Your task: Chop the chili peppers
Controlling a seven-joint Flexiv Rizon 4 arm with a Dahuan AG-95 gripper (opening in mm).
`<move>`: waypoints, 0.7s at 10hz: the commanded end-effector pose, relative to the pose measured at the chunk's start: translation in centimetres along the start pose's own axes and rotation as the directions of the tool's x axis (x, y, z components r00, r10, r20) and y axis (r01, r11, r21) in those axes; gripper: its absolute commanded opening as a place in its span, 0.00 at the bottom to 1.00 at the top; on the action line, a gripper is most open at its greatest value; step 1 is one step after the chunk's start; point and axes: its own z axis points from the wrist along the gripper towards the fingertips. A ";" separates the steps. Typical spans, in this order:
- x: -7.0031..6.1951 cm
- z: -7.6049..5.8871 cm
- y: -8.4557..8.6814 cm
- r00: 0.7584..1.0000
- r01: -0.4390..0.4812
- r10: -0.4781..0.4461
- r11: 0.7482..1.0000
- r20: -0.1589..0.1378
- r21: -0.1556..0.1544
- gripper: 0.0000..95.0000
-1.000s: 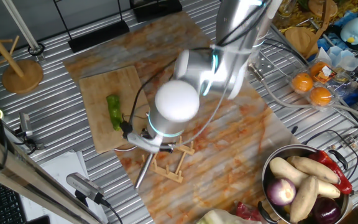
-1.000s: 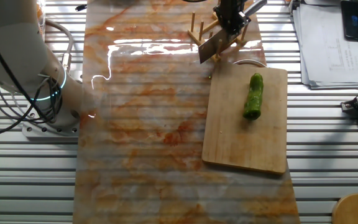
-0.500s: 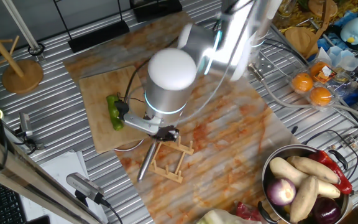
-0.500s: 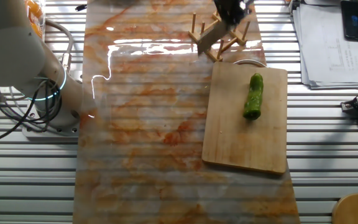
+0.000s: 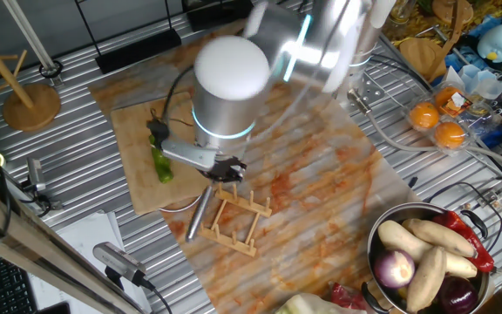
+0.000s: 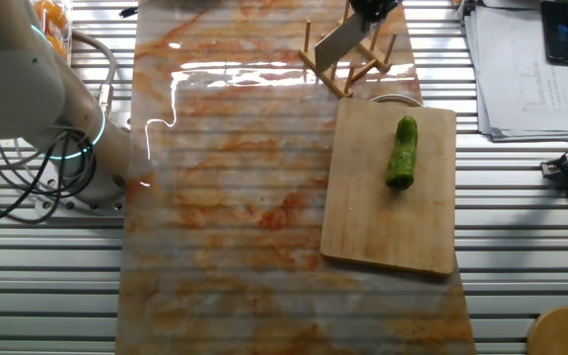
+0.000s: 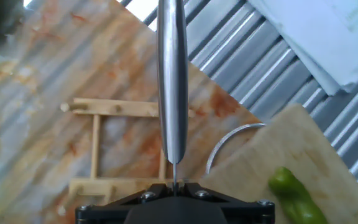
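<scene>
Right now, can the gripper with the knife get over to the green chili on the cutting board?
Probably yes. The gripper holds the knife above the wooden rack, beside the cutting board. The chili pepper lies alone on the board with nothing between it and the blade.

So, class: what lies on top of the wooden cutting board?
One whole green chili pepper lies on the cutting board. In one fixed view the robot arm covers part of the board.
</scene>
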 end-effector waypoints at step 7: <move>1.0 1.0 -4.1 0.979 -0.205 0.202 0.973 -0.035 -0.104 0.00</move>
